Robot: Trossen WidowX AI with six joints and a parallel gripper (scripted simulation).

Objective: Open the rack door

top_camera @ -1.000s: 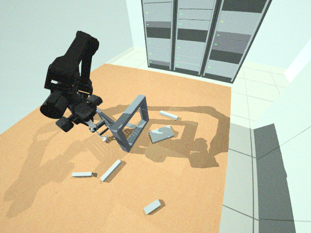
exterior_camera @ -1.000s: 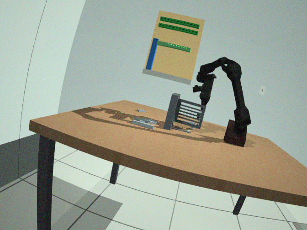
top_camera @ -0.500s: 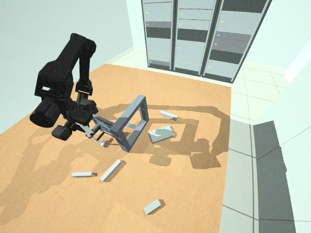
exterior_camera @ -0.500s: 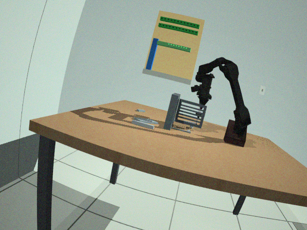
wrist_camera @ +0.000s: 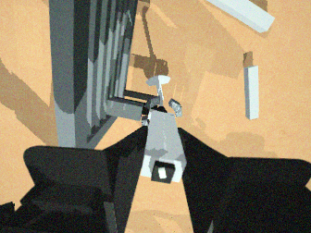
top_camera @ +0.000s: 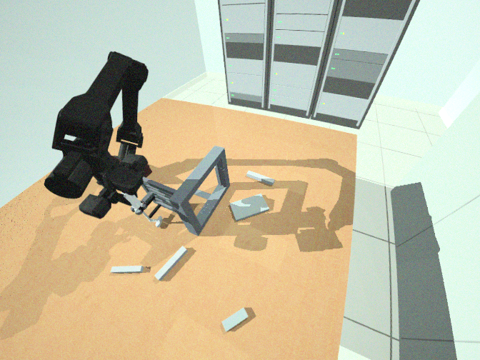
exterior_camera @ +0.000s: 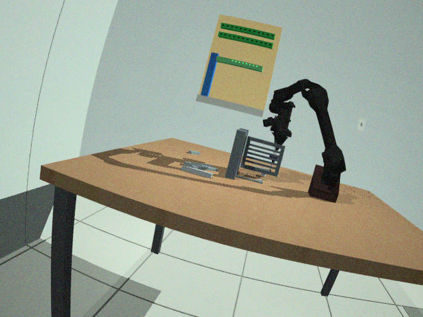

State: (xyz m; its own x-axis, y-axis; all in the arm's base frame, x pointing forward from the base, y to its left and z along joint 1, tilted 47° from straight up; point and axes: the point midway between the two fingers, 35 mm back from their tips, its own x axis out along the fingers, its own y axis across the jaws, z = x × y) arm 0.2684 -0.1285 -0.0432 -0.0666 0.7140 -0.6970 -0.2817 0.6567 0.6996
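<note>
Slatted grey door [top_camera: 164, 197] [exterior_camera: 262, 155] [wrist_camera: 99, 55], swung out, upright handle [top_camera: 133, 202] [wrist_camera: 163, 136] pinched.
</note>
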